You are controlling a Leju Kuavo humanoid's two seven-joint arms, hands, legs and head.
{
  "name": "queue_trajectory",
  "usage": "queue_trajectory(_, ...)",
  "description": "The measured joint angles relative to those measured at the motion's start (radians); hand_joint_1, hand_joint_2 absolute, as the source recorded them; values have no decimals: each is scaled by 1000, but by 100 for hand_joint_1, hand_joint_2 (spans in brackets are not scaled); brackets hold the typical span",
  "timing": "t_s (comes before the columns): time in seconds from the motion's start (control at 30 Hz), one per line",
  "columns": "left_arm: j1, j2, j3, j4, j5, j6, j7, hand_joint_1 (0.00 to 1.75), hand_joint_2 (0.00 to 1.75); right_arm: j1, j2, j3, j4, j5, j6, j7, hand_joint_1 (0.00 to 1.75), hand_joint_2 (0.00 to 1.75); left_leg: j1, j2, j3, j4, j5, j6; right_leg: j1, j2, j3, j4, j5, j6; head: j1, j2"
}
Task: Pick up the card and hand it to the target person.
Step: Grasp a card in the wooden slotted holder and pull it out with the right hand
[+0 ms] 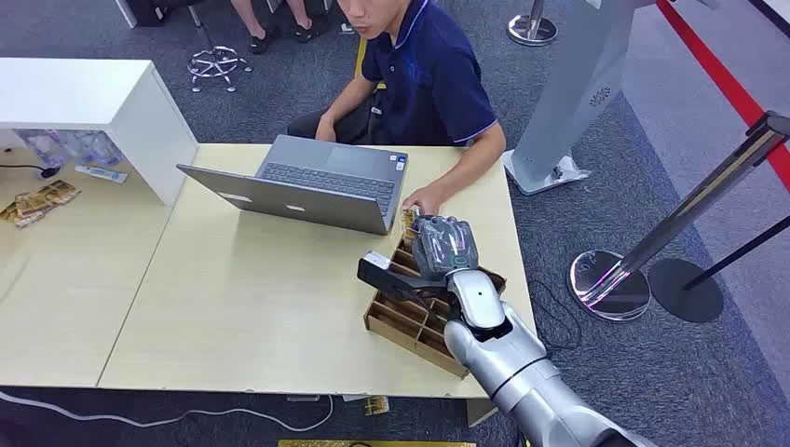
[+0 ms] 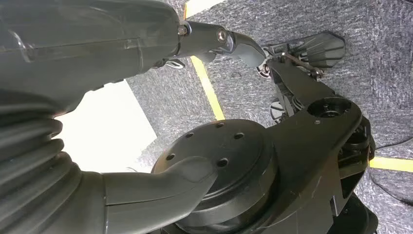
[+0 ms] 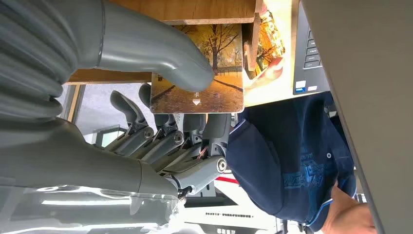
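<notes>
Right hand (image 3: pixel 146 97) fingers (image 3: pixel 160 141) pinching card (image 3: pixel 204 83), over wooden organizer (image 1: pixel 410 312)

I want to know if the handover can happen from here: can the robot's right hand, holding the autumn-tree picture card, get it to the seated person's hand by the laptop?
Probably yes: the right hand pinches the autumn-tree picture card above the wooden divider box, and the person's hand rests just beyond it beside the grey laptop, nothing between.

Silver right arm (image 1: pixel 522 372) — glossy, rounded shells — ending in a grey robot hand (image 1: pixel 445 247) with a ribbed cover.
</notes>
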Motion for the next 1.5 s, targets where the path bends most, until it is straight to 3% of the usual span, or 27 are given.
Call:
queue_trajectory(0.3, 0, 0, 0, 0, 0, 0, 5, 0, 175, 12, 0, -12, -40, 5, 3, -5, 148, 175, 0, 0, 0, 0, 0, 0, 0, 0, 0, 0, 0, 0, 0, 0)
queue_trajectory(0.67, 0, 0, 0, 0, -1, 0, 8, 0, 175, 18, -2, -16, -116, 11, 3, -7, 175, 175, 0, 0, 0, 0, 0, 0, 0, 0, 0, 0, 0, 0, 0, 0)
queue_trajectory(1.5, 0, 3, -6, 0, -20, -9, 16, 0, 175, 1, -30, -44, -240, 14, 9, -19, 175, 175, 0, 0, 0, 0, 0, 0, 0, 0, 0, 0, 0, 0, 0, 0)
